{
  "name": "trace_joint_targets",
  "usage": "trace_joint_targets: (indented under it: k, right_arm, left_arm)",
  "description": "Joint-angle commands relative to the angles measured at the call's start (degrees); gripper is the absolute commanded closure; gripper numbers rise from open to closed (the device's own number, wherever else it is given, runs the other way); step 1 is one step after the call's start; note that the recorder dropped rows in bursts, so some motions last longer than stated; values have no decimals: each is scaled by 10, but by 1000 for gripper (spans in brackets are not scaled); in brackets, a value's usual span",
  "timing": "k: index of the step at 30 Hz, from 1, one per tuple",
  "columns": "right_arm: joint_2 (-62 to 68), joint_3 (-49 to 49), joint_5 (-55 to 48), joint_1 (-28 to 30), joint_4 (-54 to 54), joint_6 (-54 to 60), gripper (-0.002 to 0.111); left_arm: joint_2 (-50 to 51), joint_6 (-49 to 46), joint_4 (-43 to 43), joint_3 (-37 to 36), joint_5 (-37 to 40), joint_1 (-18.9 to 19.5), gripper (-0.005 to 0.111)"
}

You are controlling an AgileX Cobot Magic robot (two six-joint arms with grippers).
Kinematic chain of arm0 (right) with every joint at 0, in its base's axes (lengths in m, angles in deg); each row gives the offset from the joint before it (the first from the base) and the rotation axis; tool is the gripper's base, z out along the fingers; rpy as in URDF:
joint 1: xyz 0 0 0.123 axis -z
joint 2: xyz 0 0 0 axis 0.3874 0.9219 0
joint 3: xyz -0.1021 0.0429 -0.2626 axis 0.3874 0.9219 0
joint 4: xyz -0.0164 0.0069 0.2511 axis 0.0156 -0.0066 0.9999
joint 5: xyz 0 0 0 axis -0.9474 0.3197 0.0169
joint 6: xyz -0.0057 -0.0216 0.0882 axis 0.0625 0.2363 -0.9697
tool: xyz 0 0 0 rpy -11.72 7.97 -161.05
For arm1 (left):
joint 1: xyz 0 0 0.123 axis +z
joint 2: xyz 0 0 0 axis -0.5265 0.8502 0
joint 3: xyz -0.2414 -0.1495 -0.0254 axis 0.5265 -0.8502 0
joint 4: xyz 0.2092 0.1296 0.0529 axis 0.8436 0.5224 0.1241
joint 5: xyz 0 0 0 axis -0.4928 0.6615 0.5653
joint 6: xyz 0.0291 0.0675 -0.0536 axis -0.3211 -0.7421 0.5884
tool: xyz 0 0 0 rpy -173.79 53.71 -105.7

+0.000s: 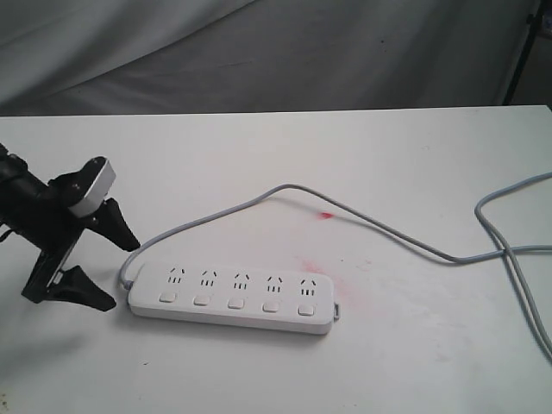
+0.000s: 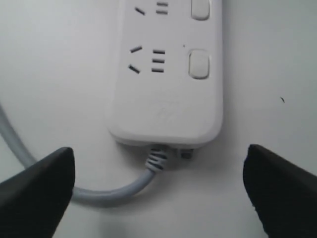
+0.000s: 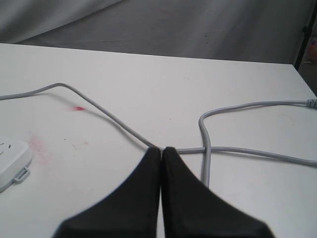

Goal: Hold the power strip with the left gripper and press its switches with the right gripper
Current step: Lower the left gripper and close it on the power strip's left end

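On flat white tabletop (image 1: pixel 414 362), left of centre: one long flat white plastic power strip (image 1: pixel 233 298) with five socket groups. Five small square white switches (image 1: pixel 235 303) sit in one row along its near side. Long axis runs left-right, slightly skewed. Cord end points at my left gripper (image 1: pixel 122 274), whose black jaws are spread wide just beside that end, not touching. One grey cord (image 1: pixel 285 190) loops off right. My right gripper (image 3: pixel 161 148) has fingers pressed together, well apart from strip. Bare table on every side of strip; far edge well behind.
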Motion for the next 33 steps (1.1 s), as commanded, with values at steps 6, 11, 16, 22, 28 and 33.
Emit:
trace_joint_targets:
  k: [6, 11, 16, 22, 28, 33]
  right_arm:
    - [-3, 2, 2, -2, -5, 1, 108]
    - [-3, 2, 2, -2, -5, 1, 108]
    - [-3, 2, 2, -2, -5, 1, 108]
    - [-3, 2, 2, -2, -5, 1, 108]
    - [-3, 2, 2, -2, -5, 1, 108]
    - [-3, 2, 2, -2, -5, 1, 108]
  left_arm:
    - [0, -2, -11, -21, -61, -8, 21]
    - [0, -2, -17, -21, -61, -8, 21]
    - [0, -2, -37, -21, -33, -8, 21]
    - [4, -2, -40, -21, -41, -31, 21]
    - [16, -2, -36, -21, -71, -70, 21]
    - [24, -2, -26, -21, -68, -71, 21]
